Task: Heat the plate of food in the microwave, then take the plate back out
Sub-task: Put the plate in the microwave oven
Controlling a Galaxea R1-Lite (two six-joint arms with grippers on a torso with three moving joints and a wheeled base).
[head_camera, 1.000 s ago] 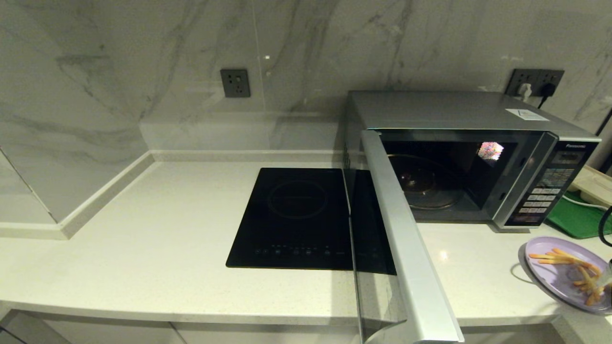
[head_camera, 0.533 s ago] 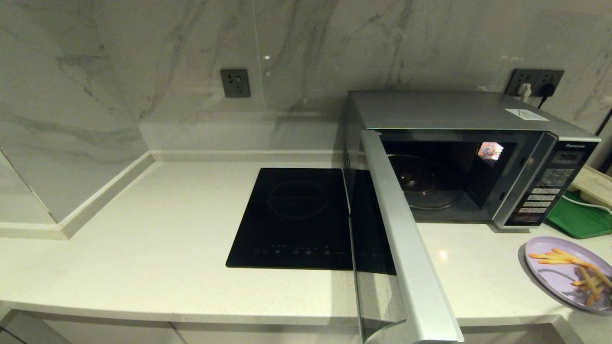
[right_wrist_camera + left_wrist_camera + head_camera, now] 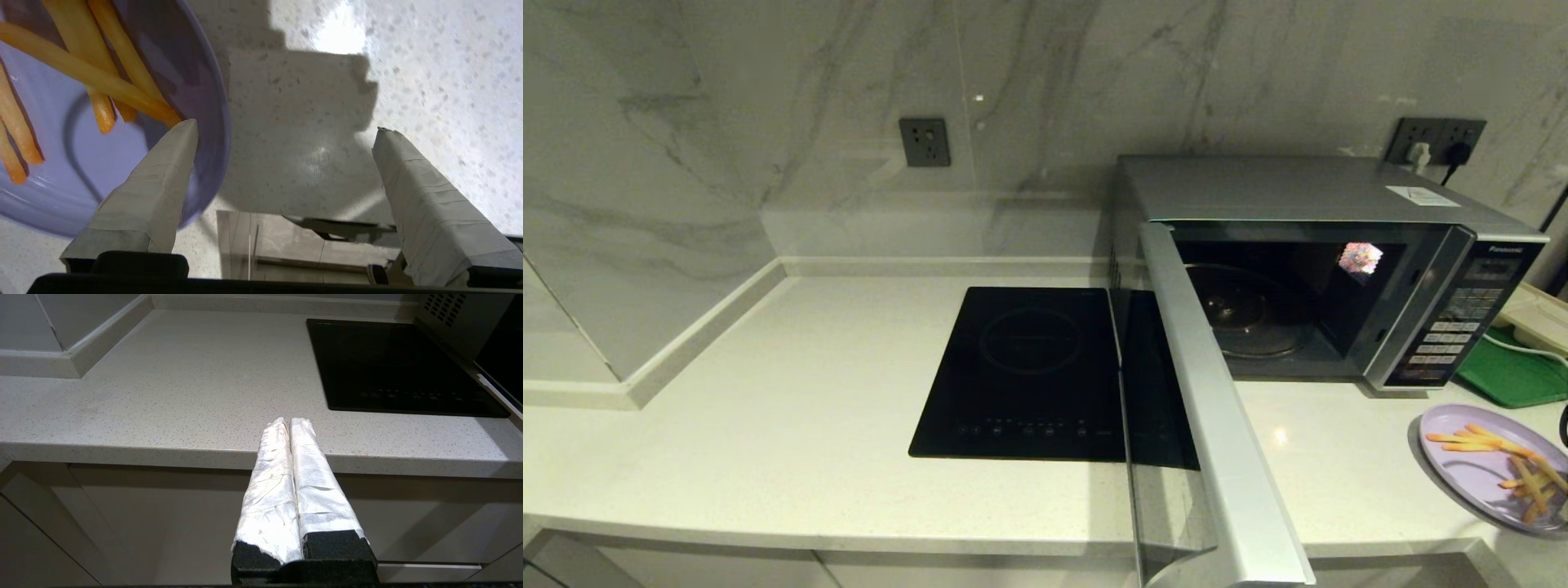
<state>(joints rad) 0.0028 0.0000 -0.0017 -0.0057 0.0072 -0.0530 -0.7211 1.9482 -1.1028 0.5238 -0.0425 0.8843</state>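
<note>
The lilac plate of food [image 3: 1478, 469] lies on the counter at the front right, with orange fries [image 3: 1486, 441] scattered on it. The silver microwave [image 3: 1298, 188] stands behind it with its door [image 3: 1217, 425] swung wide open and the glass turntable [image 3: 1245, 314] bare. In the right wrist view my right gripper [image 3: 284, 126] is open. One finger hangs over the plate's [image 3: 53, 192] rim, the other over bare counter. My left gripper [image 3: 289, 420] is shut on nothing, parked at the counter's front edge.
A flat black induction cooktop [image 3: 1029, 367] sits left of the microwave. A green tray [image 3: 1511, 376] lies to the microwave's right. The open door juts past the counter's front edge. Wall sockets [image 3: 925, 141] are on the marble backsplash.
The right gripper's finger and cable, seen at the plate's right rim a second ago, have drawn back out of the head view. The plate stays on the counter.
</note>
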